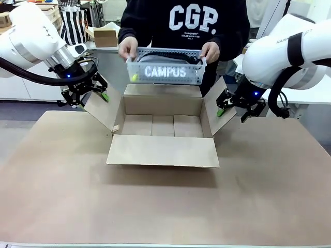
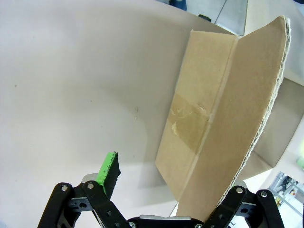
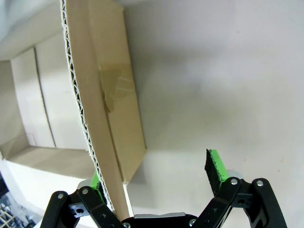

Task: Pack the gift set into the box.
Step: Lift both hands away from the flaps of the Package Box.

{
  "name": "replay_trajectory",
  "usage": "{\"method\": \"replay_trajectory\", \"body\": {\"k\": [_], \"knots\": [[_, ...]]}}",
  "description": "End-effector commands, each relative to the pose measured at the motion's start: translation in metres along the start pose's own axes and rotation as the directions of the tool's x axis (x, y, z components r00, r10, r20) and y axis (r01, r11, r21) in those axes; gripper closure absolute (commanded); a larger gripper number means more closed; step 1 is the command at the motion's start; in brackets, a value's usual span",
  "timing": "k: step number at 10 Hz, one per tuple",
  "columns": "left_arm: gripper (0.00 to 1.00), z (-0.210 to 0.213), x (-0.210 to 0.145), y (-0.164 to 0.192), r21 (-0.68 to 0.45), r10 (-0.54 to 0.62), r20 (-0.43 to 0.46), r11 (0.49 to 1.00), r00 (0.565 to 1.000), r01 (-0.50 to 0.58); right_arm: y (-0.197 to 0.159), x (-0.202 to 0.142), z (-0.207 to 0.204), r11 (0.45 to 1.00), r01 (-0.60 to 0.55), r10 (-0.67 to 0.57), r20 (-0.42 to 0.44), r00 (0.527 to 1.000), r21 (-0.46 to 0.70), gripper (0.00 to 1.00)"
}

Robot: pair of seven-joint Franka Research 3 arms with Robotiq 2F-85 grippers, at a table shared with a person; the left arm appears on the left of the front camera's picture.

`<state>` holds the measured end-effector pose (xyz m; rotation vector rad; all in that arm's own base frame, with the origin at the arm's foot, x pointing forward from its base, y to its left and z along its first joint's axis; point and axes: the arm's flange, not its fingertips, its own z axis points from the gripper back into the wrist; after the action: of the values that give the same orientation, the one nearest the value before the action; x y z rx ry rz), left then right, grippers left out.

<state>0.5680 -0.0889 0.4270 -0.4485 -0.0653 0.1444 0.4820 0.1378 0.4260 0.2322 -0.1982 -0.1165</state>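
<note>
The box (image 1: 163,151) lies open in the middle of the table, all its flaps spread. Above its far wall a person's hands (image 1: 128,47) hold the gift set (image 1: 165,67), a pale perforated tray marked CAMPUS with something dark inside. My left gripper (image 1: 87,96) is open and straddles the box's left flap (image 1: 103,108); in the left wrist view that flap (image 2: 223,109) stands between the left gripper's (image 2: 175,178) fingers. My right gripper (image 1: 231,111) is open around the right flap (image 1: 217,111). The right wrist view has that flap's edge (image 3: 85,109) near one pad of the right gripper (image 3: 154,171).
The table (image 1: 165,206) is covered in brown cardboard sheet. A smaller brown carton (image 1: 105,37) sits on a far counter behind the person. The person stands at the far edge, directly behind the box.
</note>
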Motion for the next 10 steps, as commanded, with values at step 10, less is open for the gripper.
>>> {"method": "replay_trajectory", "body": {"k": [10], "knots": [[0.00, 0.0017, -0.0006, -0.0005, 0.023, 0.012, 0.006, 1.000, 1.000, -0.012, 0.0043, 0.0010, -0.0011, 1.000, 0.014, -0.015, -0.017, 1.000, -0.020, 0.00]]}}
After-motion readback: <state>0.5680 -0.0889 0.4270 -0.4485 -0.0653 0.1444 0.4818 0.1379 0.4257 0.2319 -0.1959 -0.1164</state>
